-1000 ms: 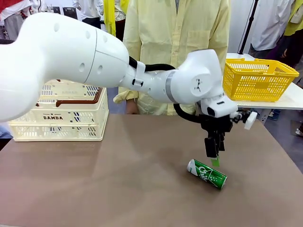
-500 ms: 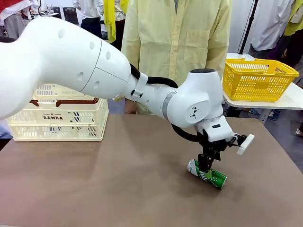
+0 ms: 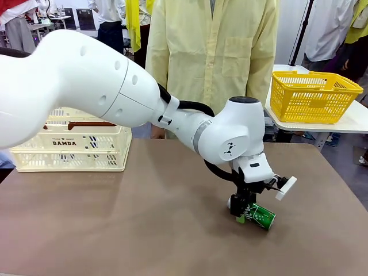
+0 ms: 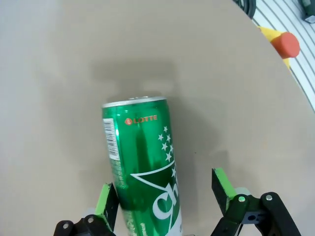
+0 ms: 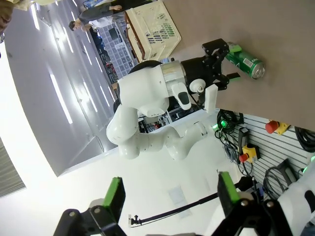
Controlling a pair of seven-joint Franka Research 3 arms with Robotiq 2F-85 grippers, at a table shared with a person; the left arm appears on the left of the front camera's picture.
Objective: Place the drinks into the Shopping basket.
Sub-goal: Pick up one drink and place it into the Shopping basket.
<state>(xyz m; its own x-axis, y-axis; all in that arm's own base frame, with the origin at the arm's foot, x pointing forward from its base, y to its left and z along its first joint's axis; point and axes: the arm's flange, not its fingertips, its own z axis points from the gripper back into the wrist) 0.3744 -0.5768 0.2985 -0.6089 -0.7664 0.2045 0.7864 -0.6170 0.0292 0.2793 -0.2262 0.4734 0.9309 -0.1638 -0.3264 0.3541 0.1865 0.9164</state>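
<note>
While the left claw (image 4: 167, 204) hangs spread over the tabletop (image 3: 144, 218), the green can (image 4: 142, 162) lies on its side between the pads, long axis running straight ahead from the claw, across the closing line; right claw (image 5: 170, 194) also spread, well apart.

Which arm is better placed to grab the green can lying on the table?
Left: the left gripper is open with its pads either side of the green can. The right gripper points away, off the table.

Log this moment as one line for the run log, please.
left gripper: open, straddling lying green aluminium drink can | right gripper: open, raised | cream-white slotted shopping basket: back left of table
</note>
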